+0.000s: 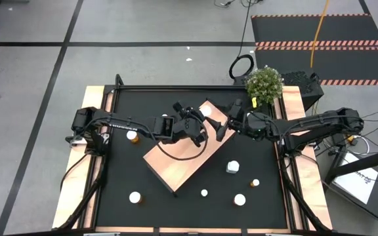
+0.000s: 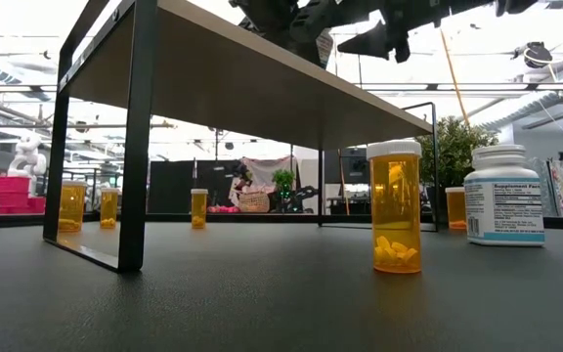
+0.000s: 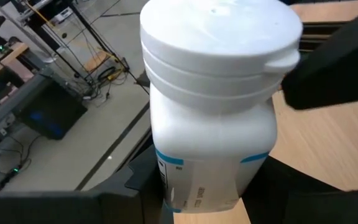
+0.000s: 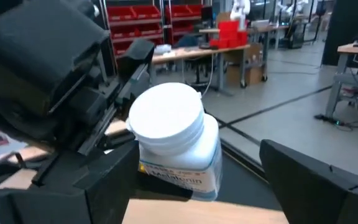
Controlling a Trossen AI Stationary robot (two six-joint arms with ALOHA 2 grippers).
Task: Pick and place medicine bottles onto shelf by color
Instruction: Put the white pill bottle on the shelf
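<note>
The shelf (image 1: 179, 157) is a pale wood board on dark legs, standing askew mid-table. A white medicine bottle (image 3: 213, 112) is at the shelf's far corner (image 1: 212, 120), held between the fingers of my left gripper (image 3: 204, 180), which reaches in from the table's left (image 1: 202, 126). My right gripper (image 4: 197, 152) is open and comes from the right (image 1: 223, 128), its fingers spread to either side of the same bottle (image 4: 174, 146). Whether it touches the bottle, I cannot tell. My left gripper pinches the white bottle's lower body (image 3: 166, 180) between its two fingers, one finger on each side. The bottle stands upright in the hold, cap up, over the shelf's wood top (image 3: 316, 143). Whether its base rests on the board is hidden by the fingers.
On the black mat near the shelf stand an orange bottle (image 1: 132, 136), a white bottle (image 1: 233, 167) and several white-capped bottles (image 1: 239, 199) toward the near edge. A potted plant (image 1: 264, 83) sits at the far right. The low view shows orange bottles (image 2: 397, 207) beside the shelf legs (image 2: 135, 147).
</note>
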